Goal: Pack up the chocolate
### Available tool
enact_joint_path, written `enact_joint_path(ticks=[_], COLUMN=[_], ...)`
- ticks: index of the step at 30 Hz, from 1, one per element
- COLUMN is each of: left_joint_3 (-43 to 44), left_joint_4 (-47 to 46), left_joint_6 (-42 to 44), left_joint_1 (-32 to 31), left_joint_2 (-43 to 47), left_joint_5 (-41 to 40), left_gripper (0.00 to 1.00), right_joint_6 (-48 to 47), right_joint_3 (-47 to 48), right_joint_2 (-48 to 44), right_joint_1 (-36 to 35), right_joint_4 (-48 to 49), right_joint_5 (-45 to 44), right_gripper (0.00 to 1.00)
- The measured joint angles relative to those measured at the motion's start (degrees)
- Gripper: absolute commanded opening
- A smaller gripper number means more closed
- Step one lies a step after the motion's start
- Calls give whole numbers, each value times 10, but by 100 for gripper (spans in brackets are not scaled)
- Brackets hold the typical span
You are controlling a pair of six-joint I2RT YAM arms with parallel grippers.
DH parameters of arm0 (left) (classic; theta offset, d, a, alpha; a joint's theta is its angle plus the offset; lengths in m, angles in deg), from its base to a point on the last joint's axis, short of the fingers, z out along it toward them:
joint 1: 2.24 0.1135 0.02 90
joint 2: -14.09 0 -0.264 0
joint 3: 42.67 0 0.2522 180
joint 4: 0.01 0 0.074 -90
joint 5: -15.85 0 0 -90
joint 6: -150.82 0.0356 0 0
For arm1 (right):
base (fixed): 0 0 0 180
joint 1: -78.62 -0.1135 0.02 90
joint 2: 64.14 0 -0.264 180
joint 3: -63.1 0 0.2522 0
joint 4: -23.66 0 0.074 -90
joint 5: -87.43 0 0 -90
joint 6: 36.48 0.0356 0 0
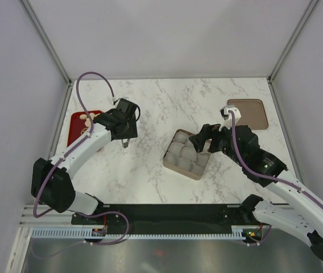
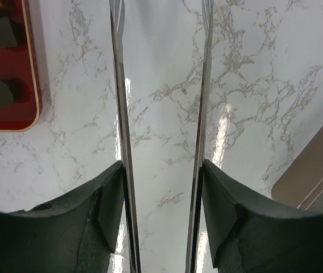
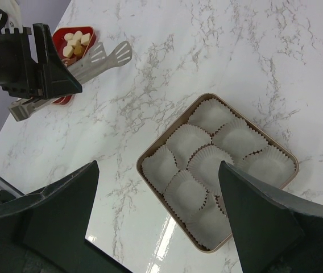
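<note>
Since the left gripper (image 2: 161, 170), part closed on the tongs (image 2: 119, 85), holds their empty blades over bare desk (image 2: 258, 79) beside the tray (image 2: 15, 54) where the chocolate (image 2: 1, 91) sits, and the right gripper (image 3: 158, 168) hangs wide open, empty, above the box (image 3: 173, 129), a skewed pinch could flick a piece off.

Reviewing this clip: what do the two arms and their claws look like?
The left arm and right arm have white shells, black joints and a purple cable along each. The left claw and right claw are black, with broad, wedge-shaped fingers.
</note>
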Motion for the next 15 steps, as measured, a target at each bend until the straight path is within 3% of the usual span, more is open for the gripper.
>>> enact_joint_path(ticks=[6, 15], left_joint_3=[30, 55], left_joint_4=[48, 90], left_joint_6=[5, 13], left_joint_1=[14, 102], left_joint_2=[0, 21], left_joint_5=[-23, -78], left_gripper=[60, 59], right_joint_6=[-1, -6], right_joint_3=[0, 0], right_joint_2=[-13, -19], right_joint_1=[0, 0], right_joint_4=[0, 0], right_joint_5=[0, 8], right_gripper=[95, 95])
